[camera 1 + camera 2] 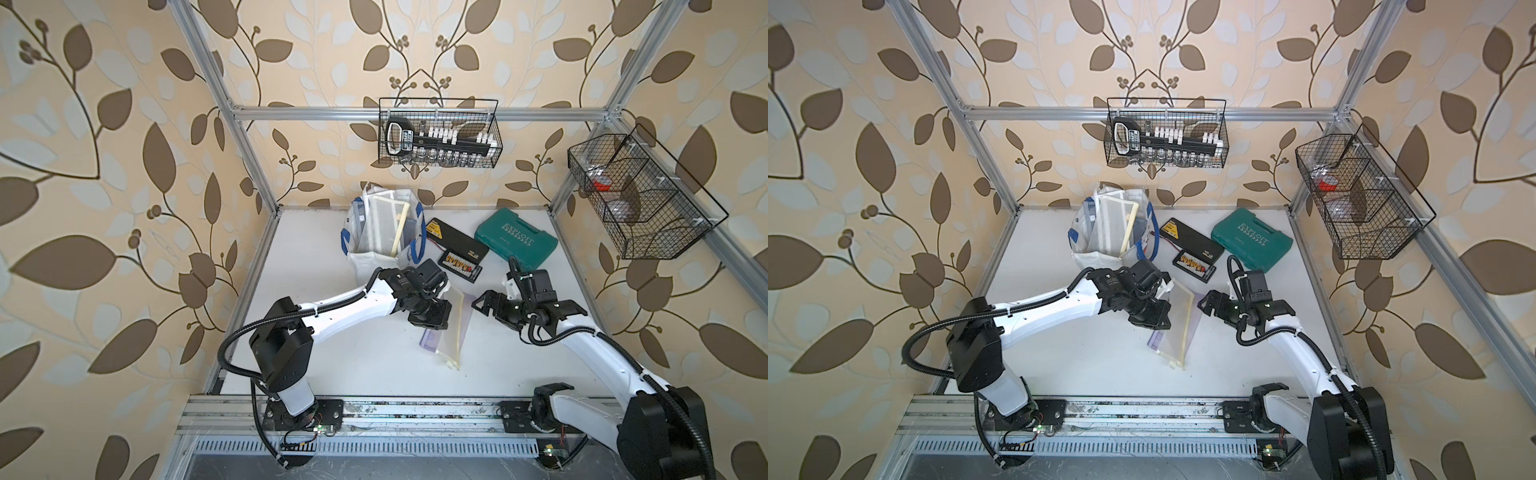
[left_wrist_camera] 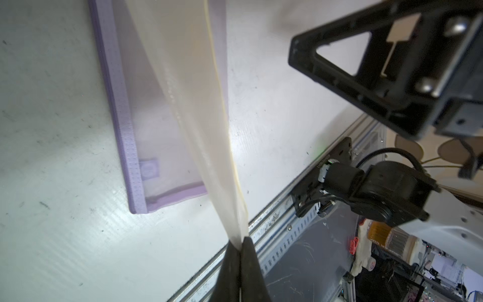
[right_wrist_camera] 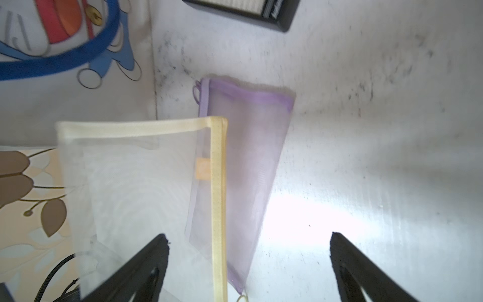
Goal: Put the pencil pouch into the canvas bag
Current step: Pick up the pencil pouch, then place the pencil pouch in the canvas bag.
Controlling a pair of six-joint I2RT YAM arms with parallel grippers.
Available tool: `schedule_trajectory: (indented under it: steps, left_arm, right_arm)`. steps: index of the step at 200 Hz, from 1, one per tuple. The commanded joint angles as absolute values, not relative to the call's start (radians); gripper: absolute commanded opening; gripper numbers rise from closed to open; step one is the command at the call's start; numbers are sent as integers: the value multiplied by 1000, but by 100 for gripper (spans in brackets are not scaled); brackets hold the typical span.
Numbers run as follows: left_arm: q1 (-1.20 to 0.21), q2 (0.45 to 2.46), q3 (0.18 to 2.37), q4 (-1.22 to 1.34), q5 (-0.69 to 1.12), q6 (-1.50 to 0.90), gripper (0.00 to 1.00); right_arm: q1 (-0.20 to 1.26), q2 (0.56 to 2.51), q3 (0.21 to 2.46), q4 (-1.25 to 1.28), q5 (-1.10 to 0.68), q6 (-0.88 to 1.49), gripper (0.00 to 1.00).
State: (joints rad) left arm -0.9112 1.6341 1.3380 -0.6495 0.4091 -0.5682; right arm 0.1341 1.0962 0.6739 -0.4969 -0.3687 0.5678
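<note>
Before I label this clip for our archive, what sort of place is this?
Likely a robot test cell, not a home: metal frame, wallpaper panels, left arm and right arm mounted on a rail.

Pinched in the left gripper's (image 2: 239, 243) matt black jaws, the pencil pouch (image 2: 188, 78) is sheer, translucent mesh with woven cream cloth edging. Between the right gripper's (image 3: 248, 235) spread jaws lies a lilac mesh pouch (image 3: 248, 157) — on a matt, scuffed white table (image 3: 379, 130).

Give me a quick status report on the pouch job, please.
Left gripper shut on yellow-trimmed pencil pouch, right gripper open beside it. Pouch not yet in canvas bag. Purple pouch lies flat beneath; bag holds others.
</note>
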Motion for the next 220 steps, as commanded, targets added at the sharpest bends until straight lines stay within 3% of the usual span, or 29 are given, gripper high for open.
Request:
schedule_trajectory:
  steps: [1, 68, 121, 179, 220]
  left_arm:
    - [-917, 1559, 1397, -762, 406, -484, 0]
    - [-894, 1561, 1753, -981, 287, -351, 0]
    - [-605, 1598, 2000, -1049, 345, -267, 0]
    - [-328, 1641, 2007, -832, 442, -215, 0]
    - [-234, 1698, 1963, -745, 505, -161, 0]
  right_arm:
    - [125, 1085, 725, -569, -338, 562, 96]
    - [123, 1087, 759, -584, -343, 572, 98]
    - [133, 1063, 805, -632, -330, 553, 99]
    - [186, 1072, 903, -703, -323, 542, 100]
    - [207, 1068, 960, -757, -292, 536, 100]
